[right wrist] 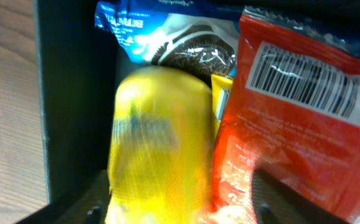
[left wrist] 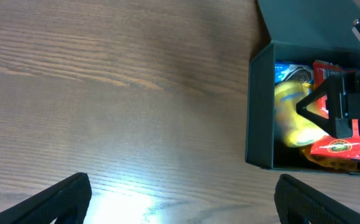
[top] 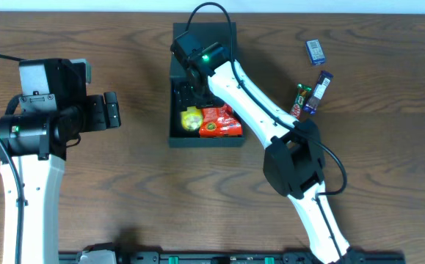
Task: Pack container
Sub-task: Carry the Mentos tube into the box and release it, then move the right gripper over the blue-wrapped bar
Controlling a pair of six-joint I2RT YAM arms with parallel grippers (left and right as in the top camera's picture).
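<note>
Presumably the black box [top: 205,142] is light, stiff cardboard, best gripped on a side wall. It sits under the right end effector [top: 190,94], whose opening cannot be told; the left end effector [top: 115,110], spread wide, hangs well apart from it.

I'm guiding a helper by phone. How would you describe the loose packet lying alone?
Find the black box on the table. To its right lie three loose packets: a dark blue bar and a red-and-green bar side by side, and the lone packet beyond them toward the far edge. It is short, squarish, blue and white.
</note>
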